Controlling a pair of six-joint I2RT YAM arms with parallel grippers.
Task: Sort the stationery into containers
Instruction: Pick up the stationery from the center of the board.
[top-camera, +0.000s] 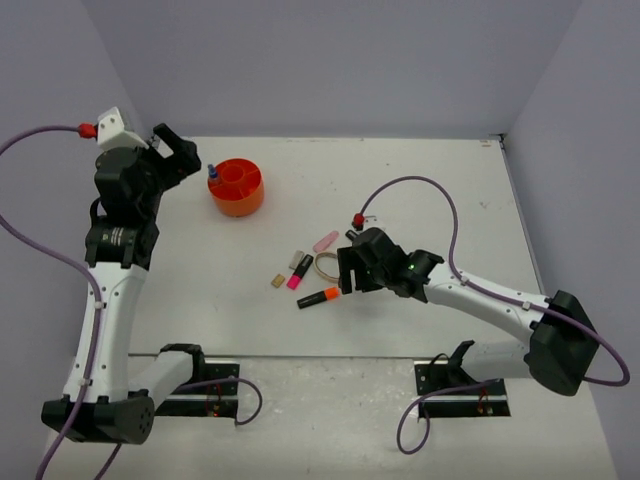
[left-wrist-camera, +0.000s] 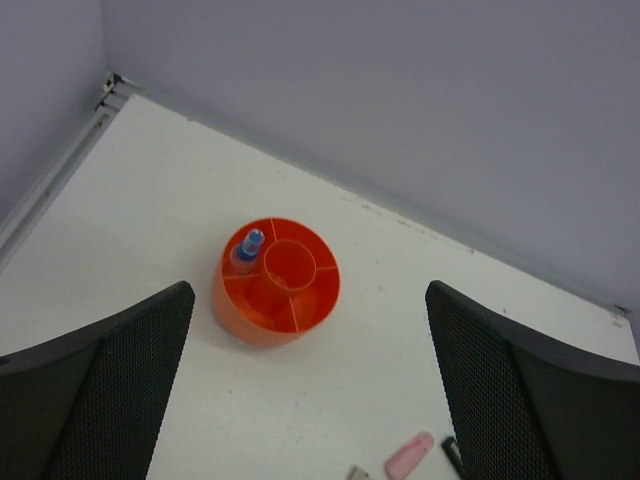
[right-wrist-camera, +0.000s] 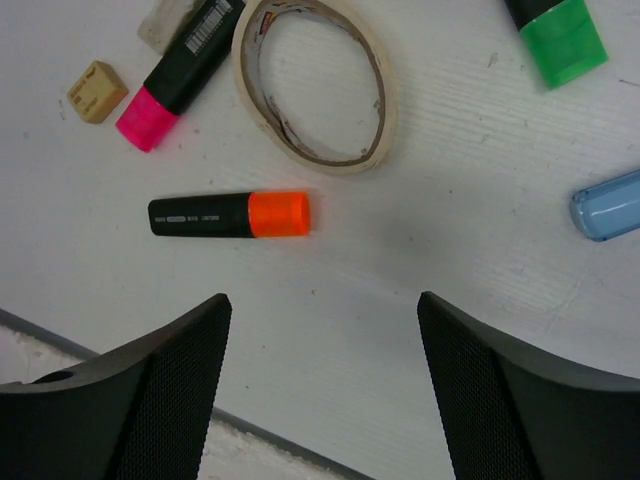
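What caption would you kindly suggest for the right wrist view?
Open right gripper above an orange-capped highlighter beside a tan ring.

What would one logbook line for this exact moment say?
left gripper: open, aimed at orange tub | blue-capped tube: in tub | right gripper: open, near orange highlighter | pink highlighter, tape ring: on table

We see our right gripper (top-camera: 346, 273) above the surface (top-camera: 430, 190), with the orange highlighter (top-camera: 318, 297) just to its left. The orange tub (top-camera: 238, 192) sits just right of our left gripper (top-camera: 180, 156).
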